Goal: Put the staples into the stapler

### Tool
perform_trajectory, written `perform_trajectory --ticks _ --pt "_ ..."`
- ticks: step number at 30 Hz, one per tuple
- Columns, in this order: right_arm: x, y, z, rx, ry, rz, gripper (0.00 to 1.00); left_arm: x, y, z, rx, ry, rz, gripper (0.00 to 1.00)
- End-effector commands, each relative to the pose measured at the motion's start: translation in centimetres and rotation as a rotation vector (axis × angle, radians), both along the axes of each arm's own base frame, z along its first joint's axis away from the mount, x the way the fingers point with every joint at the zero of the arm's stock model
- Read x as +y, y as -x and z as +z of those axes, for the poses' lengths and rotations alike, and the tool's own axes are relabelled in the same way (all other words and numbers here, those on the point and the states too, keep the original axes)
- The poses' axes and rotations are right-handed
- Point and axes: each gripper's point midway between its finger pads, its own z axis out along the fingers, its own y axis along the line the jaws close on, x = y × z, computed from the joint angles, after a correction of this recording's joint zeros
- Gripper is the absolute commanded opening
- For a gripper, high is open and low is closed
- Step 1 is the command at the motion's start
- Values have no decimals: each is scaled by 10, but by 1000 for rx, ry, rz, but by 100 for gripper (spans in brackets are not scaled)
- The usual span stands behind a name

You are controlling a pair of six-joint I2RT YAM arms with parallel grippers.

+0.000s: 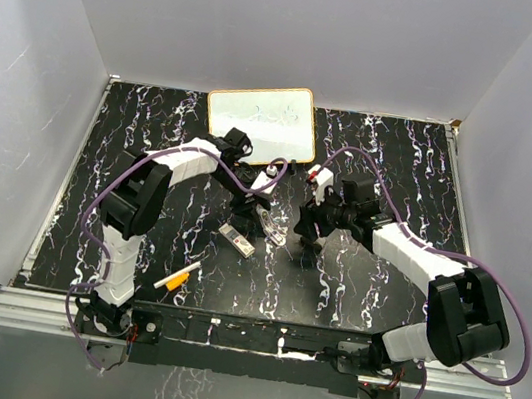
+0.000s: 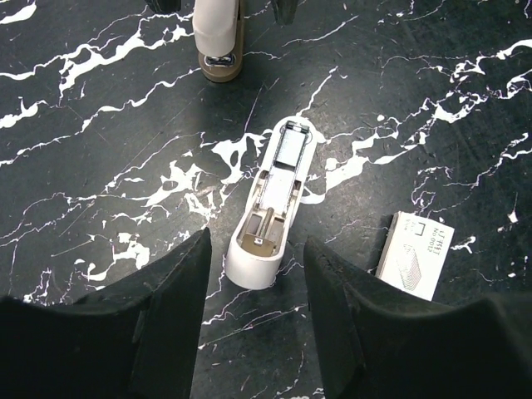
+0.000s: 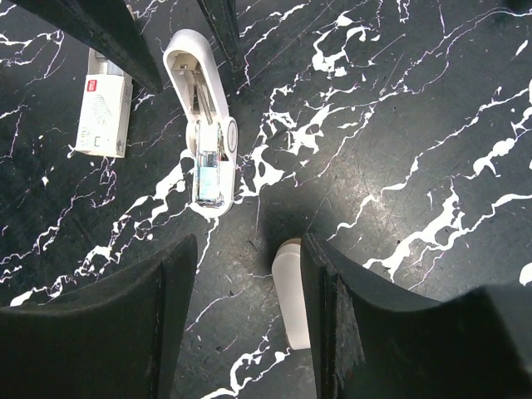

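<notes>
Black fingers [image 2: 166,332] of the left end effector [image 2: 256,249] fill the foreground of its wrist view. Jaws part open, gripping nothing, with the near end of the opened white plastic stapler [image 2: 270,208] in the gap. The right end effector [image 3: 249,241] is likewise part open. A short white rounded piece [image 3: 291,291] lies between its fingers, close to one; contact unclear.

The staples [image 2: 413,255], a small flat white pack, lie on the black white-veined marble worktop [image 2: 100,166], just beside the stapler and apart from it. Seen from overhead, the pack's long axis runs diagonally, far-left to near-right, roughly parallel to the stapler.

Both wrist views show the piece's tan end. Only the overhead view shows the wood-framed whiteboard [image 1: 261,123] at the far edge and the orange-and-white marker [image 1: 177,277] near the front. Wide marble lies between this cluster and the side walls [image 1: 15,119].
</notes>
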Motion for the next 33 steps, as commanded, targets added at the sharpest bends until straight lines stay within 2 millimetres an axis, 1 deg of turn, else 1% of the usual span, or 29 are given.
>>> perform_trajectory --ticks 1,7,9,14,18,22,26,29,33 --pt "4 -5 15 -43 -33 10 54 -6 8 17 9 50 -57 44" --pt "5 -6 14 -41 -32 17 54 -3 12 22 16 39 -57 30" --pt "7 -6 15 -39 -37 23 53 -1 14 23 18 27 -53 23" --pt "13 -3 14 -38 -52 70 51 12 15 23 4 -49 -19 10" --pt "22 -1 12 -55 -53 106 51 22 12 27 -21 -104 30 3" --pt "33 0 8 -48 -58 127 51 30 8 33 -55 -138 69 0" --pt "47 -1 2 -18 -70 143 50 35 4 36 -79 -170 93 0" --pt "53 -6 -8 14 -80 137 48 38 2 36 -90 -192 113 0" --pt "65 -13 -15 39 -95 140 45 42 -1 34 -107 -207 137 0"
